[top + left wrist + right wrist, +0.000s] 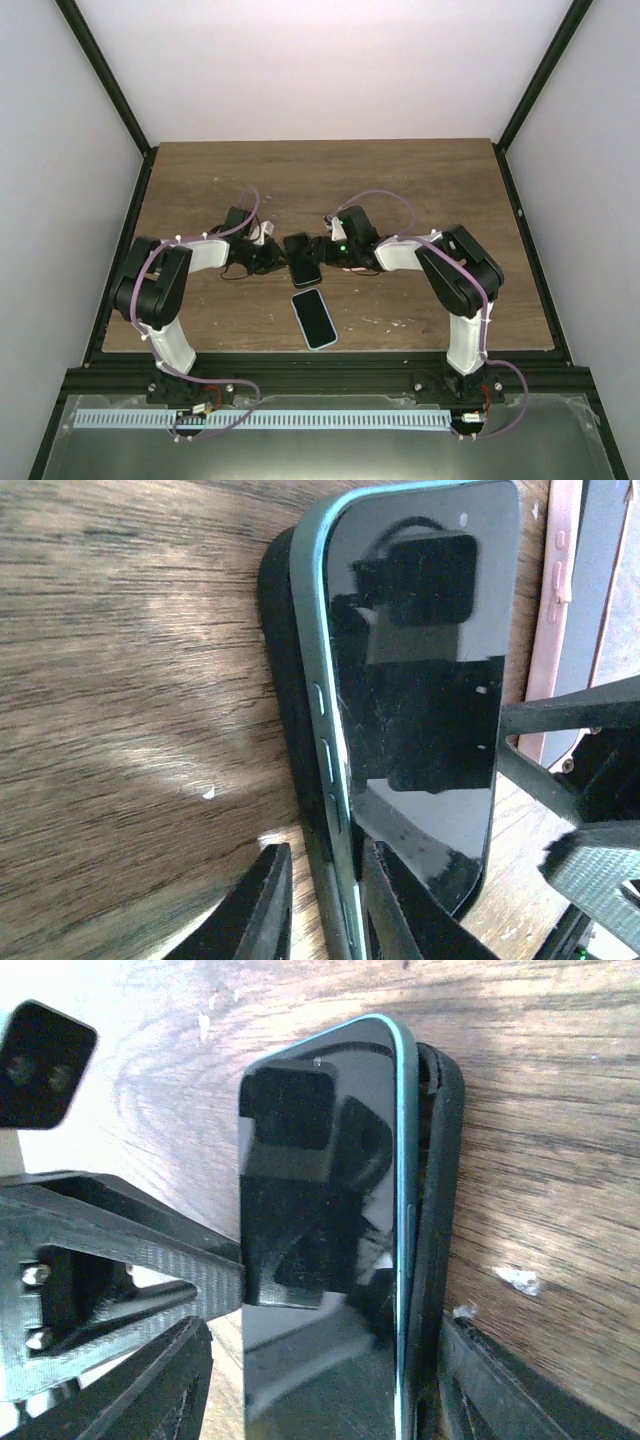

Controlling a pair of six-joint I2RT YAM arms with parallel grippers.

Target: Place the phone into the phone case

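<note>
The insertion looks partly done. At about the middle of the wooden table (420, 180), the phone (303, 258) lies screen up on top of the black phone case (275, 630). In both wrist views one long side of the phone rides above the case wall rather than sitting flush inside it. The case shows as a dark lip along that side and round the top corner, so I judge that the edges are not yet snapped in and need pressing down. The phone has a teal-green frame with side buttons showing, and a glossy black screen that mirrors the cameras. The left gripper (325, 848) has its fingers close on either side of the phone's buttoned edge, but a sliver of wood shows beside one finger, so I cannot tell whether it pinches. The right gripper (325, 1325) is spread wide, with its fingers bracketing phone and case across their width, and it does not appear to be clamping. A second phone-like slab (314, 318) lies flat nearer the near edge, apart from both grippers.
</note>
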